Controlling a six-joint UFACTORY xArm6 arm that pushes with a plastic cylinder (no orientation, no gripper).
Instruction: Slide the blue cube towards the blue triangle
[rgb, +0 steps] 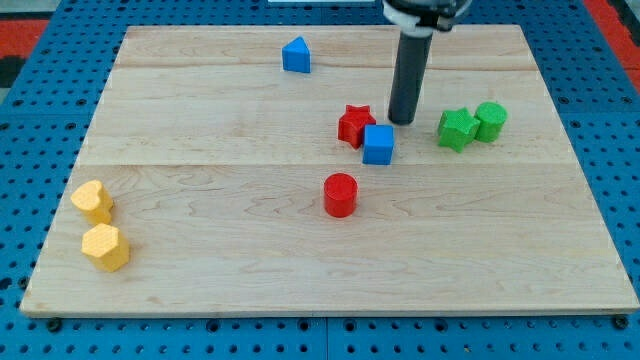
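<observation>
The blue cube (378, 144) sits near the middle of the wooden board (200, 260), touching the red star (355, 125) on its left. The blue triangle (296, 55) stands near the view's top, up and to the left of the cube. My tip (402, 121) is down on the board just above and to the right of the blue cube, very close to its upper right corner. The dark rod rises from there out of the view's top.
A red cylinder (340, 194) stands below the cube. A green star (456, 129) and a green cylinder (490, 120) sit to the right. Two yellow blocks, a heart (92, 200) and a hexagon (105, 247), lie at the lower left.
</observation>
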